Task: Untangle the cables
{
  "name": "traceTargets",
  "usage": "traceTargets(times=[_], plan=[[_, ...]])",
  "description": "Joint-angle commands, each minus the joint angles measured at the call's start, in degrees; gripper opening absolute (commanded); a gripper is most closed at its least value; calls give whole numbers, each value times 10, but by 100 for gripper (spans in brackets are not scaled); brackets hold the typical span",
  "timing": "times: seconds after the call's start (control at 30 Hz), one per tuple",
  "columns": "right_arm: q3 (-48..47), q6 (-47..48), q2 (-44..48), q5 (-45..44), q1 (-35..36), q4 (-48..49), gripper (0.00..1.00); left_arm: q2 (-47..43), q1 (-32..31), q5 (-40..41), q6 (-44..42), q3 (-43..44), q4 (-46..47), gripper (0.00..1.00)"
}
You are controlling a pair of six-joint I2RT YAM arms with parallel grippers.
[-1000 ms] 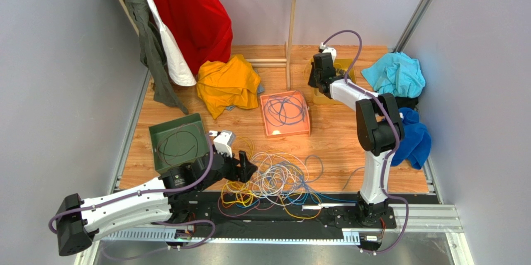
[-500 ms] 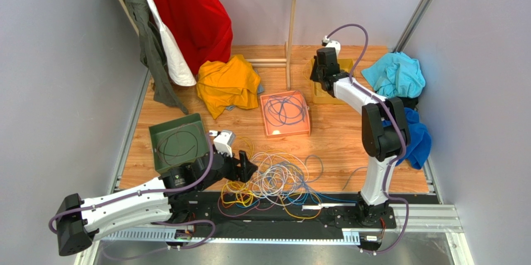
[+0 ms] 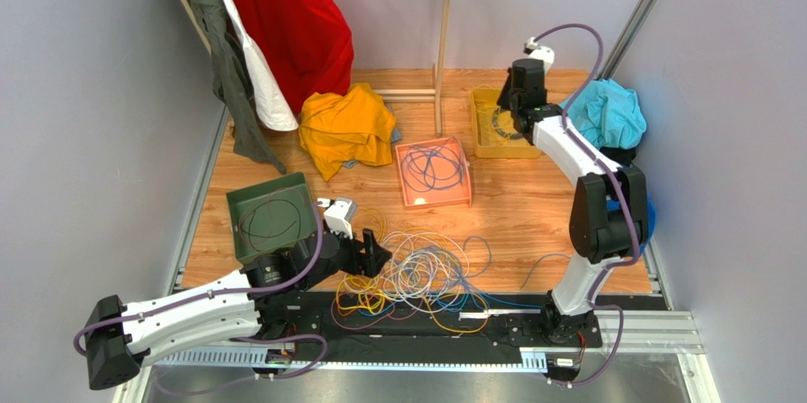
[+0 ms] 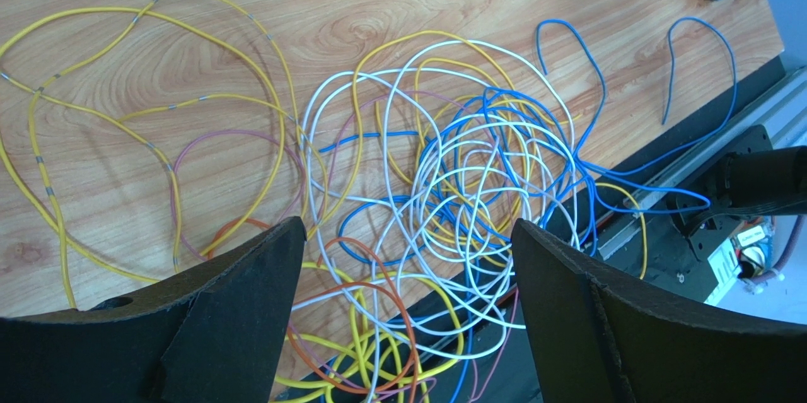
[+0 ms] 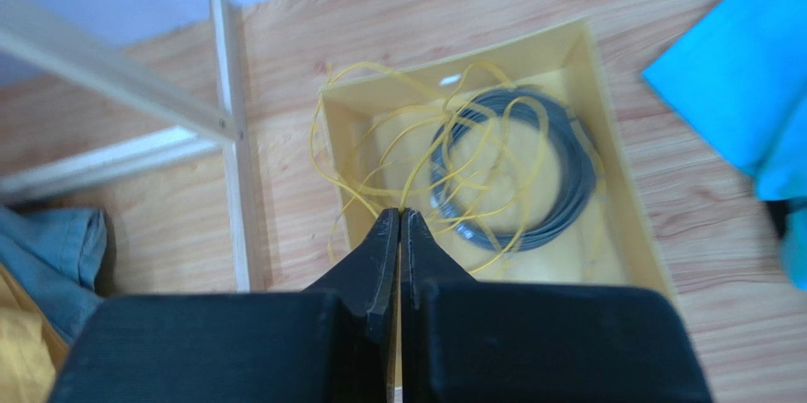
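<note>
The cables (image 3: pixel 417 271) lie in a loose tangle of yellow, white, blue and orange wire at the table's near edge, and fill the left wrist view (image 4: pixel 455 185). My left gripper (image 3: pixel 379 256) hangs open over the tangle's left part (image 4: pixel 407 223), holding nothing. Far back, my right gripper (image 3: pixel 517 112) is shut above the yellow tray (image 3: pixel 483 146). In the right wrist view its tips (image 5: pixel 401 214) meet over that tray (image 5: pixel 616 110), which holds a loose yellow cable (image 5: pixel 379 138) and a grey coil (image 5: pixel 568 166). A yellow strand is pinched between the tips and lifted with them.
An orange tray (image 3: pixel 407 190) with a blue cable (image 3: pixel 434 166) sits mid-table. A green tray (image 3: pixel 246 204) with a black cable stands at the left. An orange shirt (image 3: pixel 346 124), teal cloth (image 3: pixel 601 110) and blue cloth (image 3: pixel 630 214) lie around. A wooden stand (image 3: pixel 441 53) rises beside the yellow tray.
My right arm has swung right and lifted off the yellow tray's left side, and its jaws have closed. The left arm and the tangle have not moved.
</note>
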State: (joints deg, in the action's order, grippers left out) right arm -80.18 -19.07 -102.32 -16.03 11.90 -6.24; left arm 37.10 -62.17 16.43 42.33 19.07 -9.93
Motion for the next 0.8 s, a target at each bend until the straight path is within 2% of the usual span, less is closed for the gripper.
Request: traceTargets(times=[0.0, 0.33, 0.77], plan=[[-7, -11, 63, -26, -26, 17, 0, -6, -1, -3, 2, -1, 21, 89], [18, -9, 87, -27, -34, 16, 0, -3, -1, -16, 8, 1, 25, 89], [56, -18, 26, -34, -34, 18, 0, 13, -1, -15, 7, 1, 37, 89]])
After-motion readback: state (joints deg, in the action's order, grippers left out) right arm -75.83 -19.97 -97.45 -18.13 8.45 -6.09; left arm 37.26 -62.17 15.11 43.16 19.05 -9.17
